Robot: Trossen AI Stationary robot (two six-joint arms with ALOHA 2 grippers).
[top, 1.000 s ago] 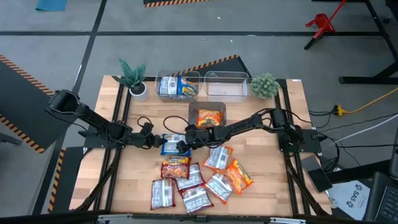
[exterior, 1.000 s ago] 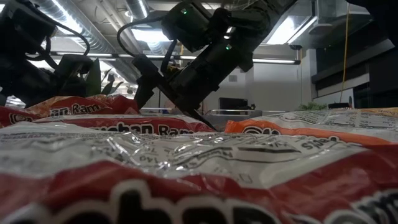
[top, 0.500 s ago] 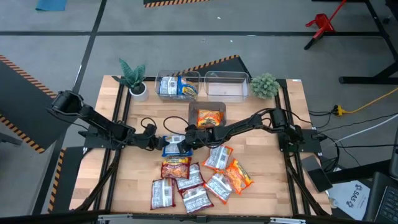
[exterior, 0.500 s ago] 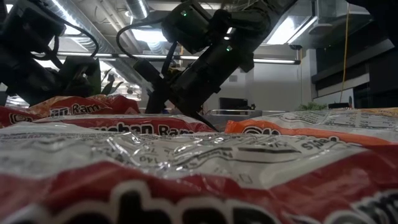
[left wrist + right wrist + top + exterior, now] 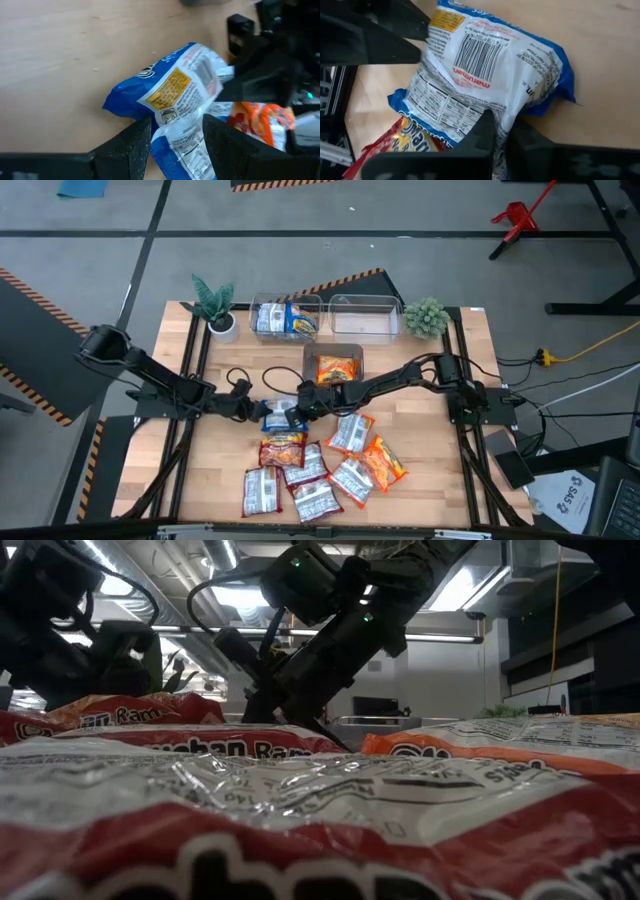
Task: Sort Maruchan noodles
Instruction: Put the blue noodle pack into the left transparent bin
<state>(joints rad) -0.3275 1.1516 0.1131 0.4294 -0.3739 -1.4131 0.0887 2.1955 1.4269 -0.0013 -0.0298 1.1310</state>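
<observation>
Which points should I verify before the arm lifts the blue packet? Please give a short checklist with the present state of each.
1. Right end effector shut on the blue packet: ok.
2. Left end effector released from that packet: not ok, its fingers stand on both sides of the packet's edge.
3. Only one packet pinched: cannot tell; a red-and-yellow packet lies directly beside it.
4. Clear bin with blue packets is unobstructed: ok.
5. Blue packet free of the pile: cannot tell.

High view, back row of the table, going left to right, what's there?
Spiky green plant in a white pot → clear bin holding blue noodle packets → empty clear bin → round bushy green plant.
</observation>
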